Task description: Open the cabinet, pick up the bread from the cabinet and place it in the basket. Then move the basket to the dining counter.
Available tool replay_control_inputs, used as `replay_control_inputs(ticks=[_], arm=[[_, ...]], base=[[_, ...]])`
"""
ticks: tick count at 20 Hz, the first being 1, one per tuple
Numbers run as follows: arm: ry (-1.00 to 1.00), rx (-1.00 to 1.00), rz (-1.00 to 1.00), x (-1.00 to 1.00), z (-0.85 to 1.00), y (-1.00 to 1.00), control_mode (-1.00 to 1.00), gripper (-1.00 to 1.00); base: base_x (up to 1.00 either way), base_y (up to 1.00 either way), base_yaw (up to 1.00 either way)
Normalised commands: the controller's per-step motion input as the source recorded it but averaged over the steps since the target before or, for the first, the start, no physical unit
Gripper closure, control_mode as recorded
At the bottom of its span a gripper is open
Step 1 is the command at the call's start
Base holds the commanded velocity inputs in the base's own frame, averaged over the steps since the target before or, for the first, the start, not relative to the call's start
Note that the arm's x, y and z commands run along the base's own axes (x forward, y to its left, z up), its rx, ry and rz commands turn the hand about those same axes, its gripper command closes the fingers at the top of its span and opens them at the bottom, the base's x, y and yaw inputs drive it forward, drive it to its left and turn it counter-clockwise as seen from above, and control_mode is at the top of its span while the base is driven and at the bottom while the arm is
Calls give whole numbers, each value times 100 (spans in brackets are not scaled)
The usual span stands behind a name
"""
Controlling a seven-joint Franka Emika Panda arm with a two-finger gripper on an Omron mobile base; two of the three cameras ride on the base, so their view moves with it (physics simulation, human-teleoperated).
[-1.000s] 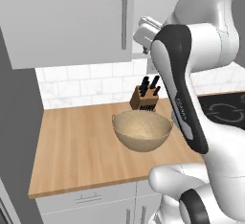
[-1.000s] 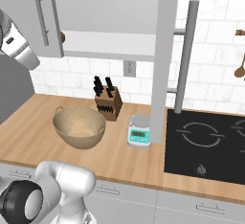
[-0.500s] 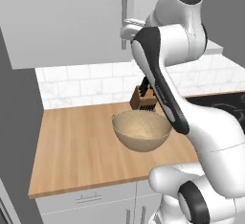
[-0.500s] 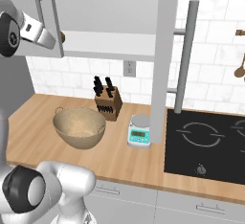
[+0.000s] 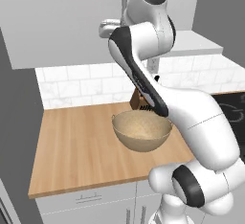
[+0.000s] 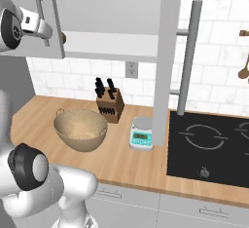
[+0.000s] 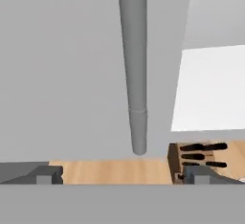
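A rendered kitchen: wooden worktop (image 6: 146, 163), black cooktop (image 6: 209, 144), knife block (image 6: 109, 106), white-tiled wall (image 6: 214, 51), wall cabinet (image 5: 62, 22).

White brick wall (image 6: 214, 51) behind wood worktop (image 5: 76, 141), black cooktop (image 6: 209, 144).

No legible text or markings

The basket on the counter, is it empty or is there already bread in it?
Empty. The basket shows only its speckled inside in both base views; no bread lies in it.
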Motion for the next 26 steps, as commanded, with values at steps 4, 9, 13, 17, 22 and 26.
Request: replay_control_inputs(ticks=[4,9,13,17,22,26], arm=[[0,-7,1,71,3,2,-100,-100],[-3,-6,0,46,0,0,-100,-100],[-6,-4,0,14,0,0,-100,-100],[-15,-2,0,0,-3,-5,-100,-100],[-20,0,0,16,-13,-3,-100,-100],[-3,0,0,80,-2,-2,-100,-100]], base=[[0,0,0],[0,0,0],[0,0,0],[0,0,0],[0,0,0],[0,0,0]])
